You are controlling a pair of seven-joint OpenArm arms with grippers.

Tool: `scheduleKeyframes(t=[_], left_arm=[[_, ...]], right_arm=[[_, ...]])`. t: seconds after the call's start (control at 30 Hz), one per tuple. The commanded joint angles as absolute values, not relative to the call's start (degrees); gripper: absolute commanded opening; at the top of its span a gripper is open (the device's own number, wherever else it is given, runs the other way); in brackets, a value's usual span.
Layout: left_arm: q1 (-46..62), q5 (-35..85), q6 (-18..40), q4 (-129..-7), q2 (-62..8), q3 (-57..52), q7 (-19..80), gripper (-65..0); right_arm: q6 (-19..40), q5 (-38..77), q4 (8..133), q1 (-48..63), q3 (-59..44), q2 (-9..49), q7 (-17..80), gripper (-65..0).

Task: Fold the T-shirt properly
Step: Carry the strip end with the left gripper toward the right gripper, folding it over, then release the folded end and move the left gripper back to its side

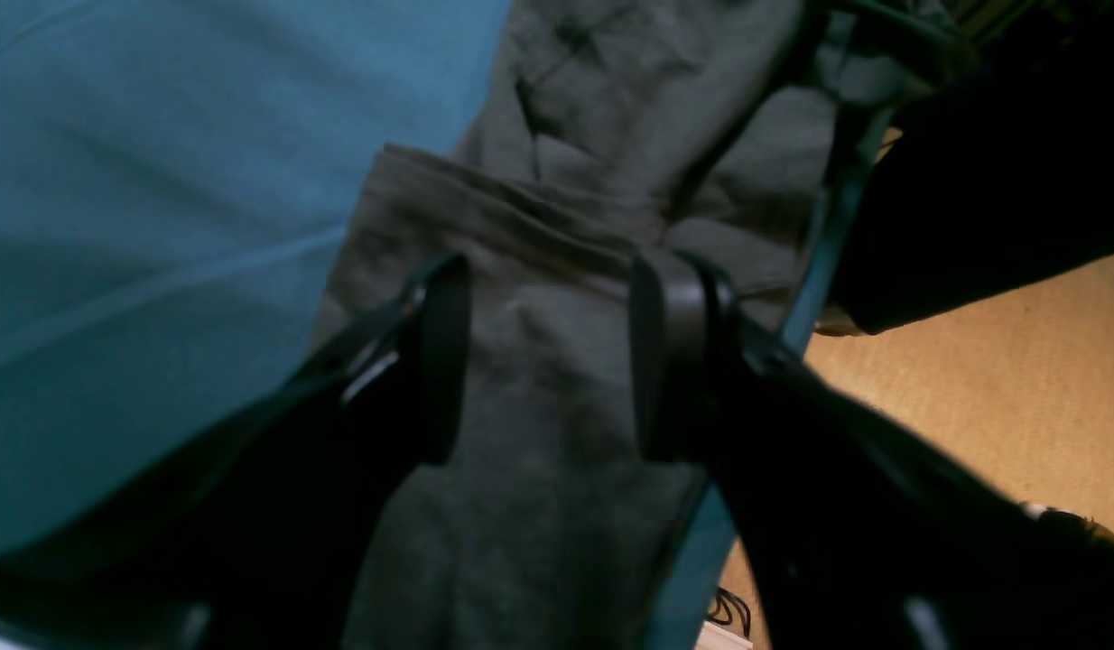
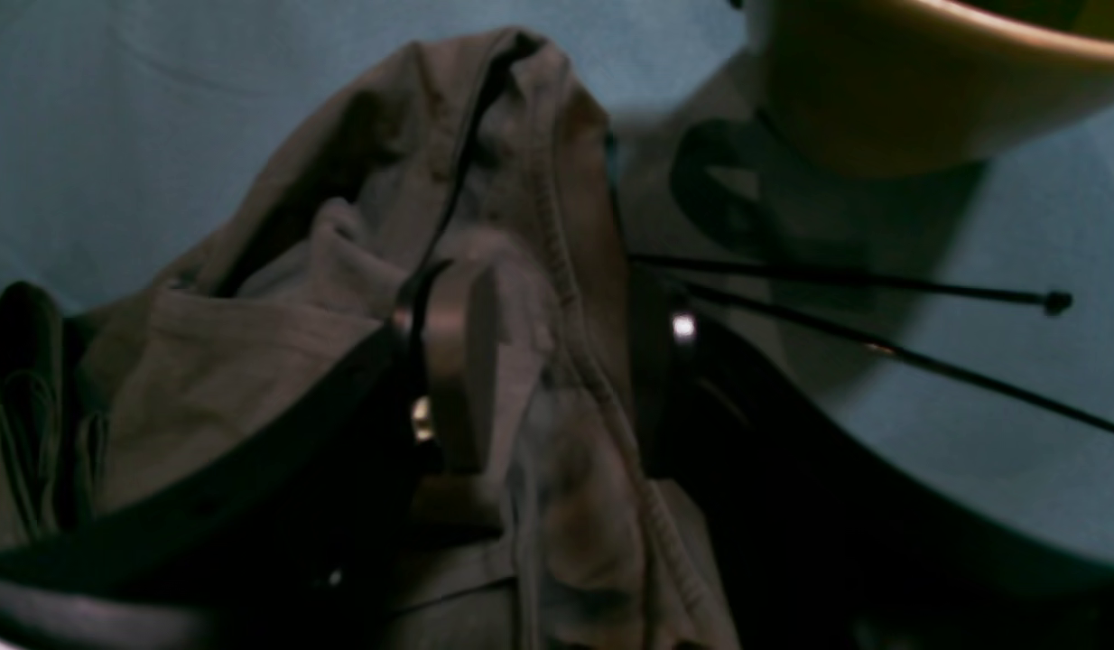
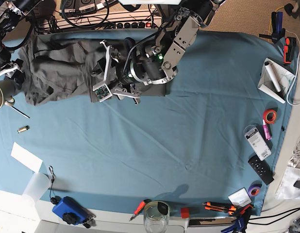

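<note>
The dark grey T-shirt (image 3: 62,68) lies wrinkled and bunched at the far left of the teal table cloth (image 3: 179,145). My left gripper (image 3: 105,72) is over the shirt's right part. In the left wrist view this gripper (image 1: 561,271) is open, its black fingers (image 1: 444,352) apart with flat shirt fabric (image 1: 539,406) beneath and between them. My right gripper (image 3: 5,68) sits at the shirt's left edge. In the right wrist view it (image 2: 557,289) is also open, and a stitched hem of the T-shirt (image 2: 340,298) runs through the gap.
A pale round cup (image 2: 882,90) and black cable ties (image 2: 882,298) lie close to the right gripper. A brass piece (image 3: 23,129), white paper (image 3: 26,157), blue device (image 3: 70,211), glass jar (image 3: 156,218) and tools at the right edge (image 3: 260,170) surround the cloth. Cables (image 3: 91,19) run behind.
</note>
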State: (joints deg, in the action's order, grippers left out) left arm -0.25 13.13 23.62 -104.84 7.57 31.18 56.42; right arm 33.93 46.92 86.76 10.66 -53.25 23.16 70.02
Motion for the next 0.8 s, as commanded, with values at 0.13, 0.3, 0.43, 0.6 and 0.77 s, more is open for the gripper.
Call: scheduleKeyframes(t=[0.13,0.3,0.43,0.6,0.77], left_arm=[[-3.2,7.94,18.55,-107.0,9.0,31.33,59.66,-43.0],[-3.79,-0.99,17.39,-107.0,9.0,31.33,61.71,-54.1],[-4.08,-4.93,17.32,-107.0,7.4,30.98,60.84,-56.8],[-5.43,-4.56,17.32,-107.0,3.31,25.04,60.38,-65.0],[-5.89,4.54,17.58,-107.0,0.71,13.58,60.49,-65.0]], right_arm=[[34.06,47.9,87.7,10.33,-53.63,24.73,68.71,-40.9],[34.06,47.92,87.7,10.31,-53.63,24.73,68.71,-40.9],[34.06,47.94,87.7,10.31,-53.63,24.73,68.73,-40.9],[34.06,47.92,87.7,10.33,-53.63,24.75,68.73,-40.9],[34.04,47.94,87.7,10.31,-53.63,24.73,68.73,-40.9]])
